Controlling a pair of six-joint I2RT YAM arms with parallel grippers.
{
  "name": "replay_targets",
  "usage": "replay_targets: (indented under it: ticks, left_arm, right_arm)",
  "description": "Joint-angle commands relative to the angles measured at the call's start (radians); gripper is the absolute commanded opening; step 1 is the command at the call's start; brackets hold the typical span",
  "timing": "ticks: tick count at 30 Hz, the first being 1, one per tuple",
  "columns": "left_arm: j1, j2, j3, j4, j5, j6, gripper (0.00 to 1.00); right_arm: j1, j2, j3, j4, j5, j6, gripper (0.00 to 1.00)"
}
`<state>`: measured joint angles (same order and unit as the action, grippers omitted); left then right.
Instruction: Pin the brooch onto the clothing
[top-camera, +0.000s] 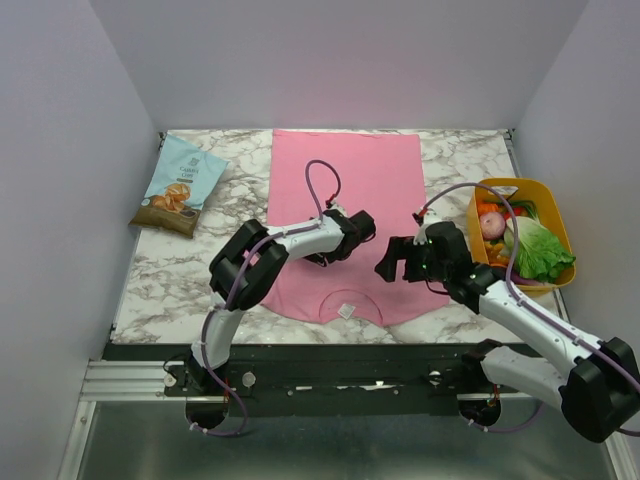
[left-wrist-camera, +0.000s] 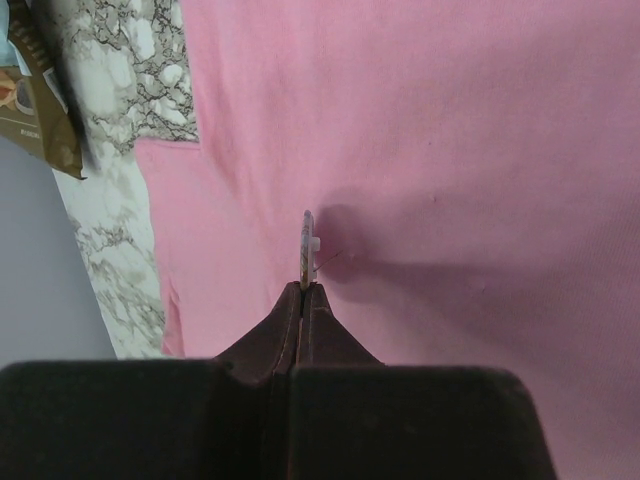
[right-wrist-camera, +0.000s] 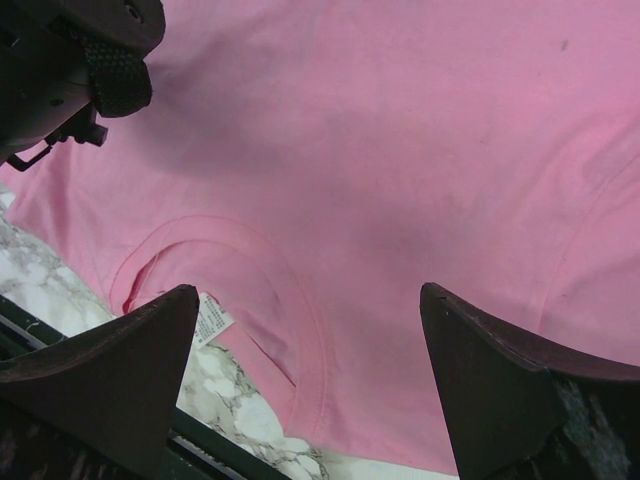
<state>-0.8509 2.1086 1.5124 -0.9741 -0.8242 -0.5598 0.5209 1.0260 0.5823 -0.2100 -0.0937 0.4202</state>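
We log the brooch (left-wrist-camera: 306, 245) edge-on in the left wrist view: a thin greyish disc standing upright, with a small white nub on its right face and a fine line slanting off beside it. It is pinched at its lower edge by the left gripper (left-wrist-camera: 304, 292), whose fingers are pressed together on it with no gap showing. The disc sits over the pink T-shirt (left-wrist-camera: 480, 120) and throws a soft shadow on the fabric just beyond it; we cannot tell whether it touches the cloth. From overhead the brooch is too small to make out, and the left gripper lies over the middle of the shirt. The shirt is spread flat on the marble table (top-camera: 180, 285), neckline toward the arm bases, with the white neck label (right-wrist-camera: 210, 320) inside the collar. The right gripper (right-wrist-camera: 310, 300) hangs above the shirt between its middle and the collar, fingers spread wide and holding nothing, near the left one but apart from it. Off the shirt: a snack bag (top-camera: 180, 185) at the far left of the table, and a yellow tub (top-camera: 556, 208) of vegetables at the right edge, near the right arm
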Motion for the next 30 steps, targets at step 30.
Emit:
replay_targets:
  ticks: [30]
  left_arm:
    - [-0.088, 0.122, 0.132, -0.038, -0.052, -0.003, 0.0]
  right_arm:
    - [-0.079, -0.093, 0.013, -0.123, 0.121, 0.043, 1.0]
